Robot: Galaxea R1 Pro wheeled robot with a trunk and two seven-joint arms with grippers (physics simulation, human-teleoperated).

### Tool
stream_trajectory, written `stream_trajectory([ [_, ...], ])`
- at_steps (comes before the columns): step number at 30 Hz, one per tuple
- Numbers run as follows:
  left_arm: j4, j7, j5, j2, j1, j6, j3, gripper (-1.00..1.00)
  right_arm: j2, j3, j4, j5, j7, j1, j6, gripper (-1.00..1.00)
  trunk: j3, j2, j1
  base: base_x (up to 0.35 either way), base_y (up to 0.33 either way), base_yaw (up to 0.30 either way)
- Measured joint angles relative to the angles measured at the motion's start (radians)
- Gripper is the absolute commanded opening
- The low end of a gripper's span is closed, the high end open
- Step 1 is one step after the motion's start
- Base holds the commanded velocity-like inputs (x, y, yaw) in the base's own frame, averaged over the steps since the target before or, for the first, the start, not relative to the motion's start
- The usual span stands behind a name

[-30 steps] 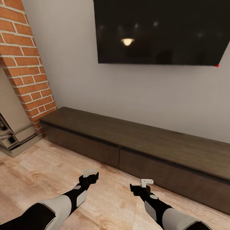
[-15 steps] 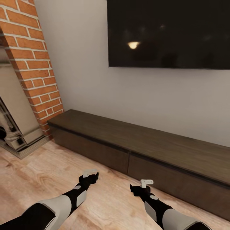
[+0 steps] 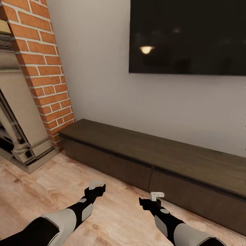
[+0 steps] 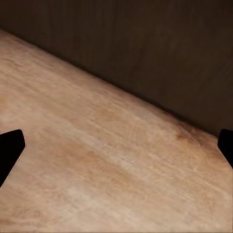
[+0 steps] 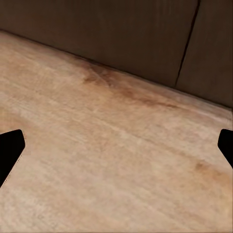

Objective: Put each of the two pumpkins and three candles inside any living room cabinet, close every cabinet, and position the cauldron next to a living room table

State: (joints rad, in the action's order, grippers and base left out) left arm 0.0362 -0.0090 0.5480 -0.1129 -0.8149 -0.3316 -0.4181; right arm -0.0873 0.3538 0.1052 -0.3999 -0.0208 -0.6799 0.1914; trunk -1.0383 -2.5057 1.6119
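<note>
Pale wood floor (image 3: pixel 41 191) runs under both arms. The left end effector (image 3: pixel 96 186) and right end effector (image 3: pixel 156 196) hover spread wide and empty. Just ahead, the shut cabinet (image 3: pixel 143 150) runs lengthwise along the wall beneath a TV (image 3: pixel 191 34), nearer the right arm.

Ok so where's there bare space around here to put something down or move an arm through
The whole top of the cabinet is bare, from the brick column along the wall under the TV. The wood floor between the cabinet fronts and both open end effectors, left and right, is free too. It is tightest by the right end effector.
</note>
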Motion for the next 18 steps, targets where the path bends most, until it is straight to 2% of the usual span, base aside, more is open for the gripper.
stream_trajectory([
  [18, 0.0, -0.001, 0.0, 0.001, 0.0, 0.0, 0.0, 1.0, 0.0, 0.0, 0.0, -0.001, 0.0, 0.0, 0.0, 1.0, 0.007, 0.0, 0.0, 0.001, 0.336, -0.286],
])
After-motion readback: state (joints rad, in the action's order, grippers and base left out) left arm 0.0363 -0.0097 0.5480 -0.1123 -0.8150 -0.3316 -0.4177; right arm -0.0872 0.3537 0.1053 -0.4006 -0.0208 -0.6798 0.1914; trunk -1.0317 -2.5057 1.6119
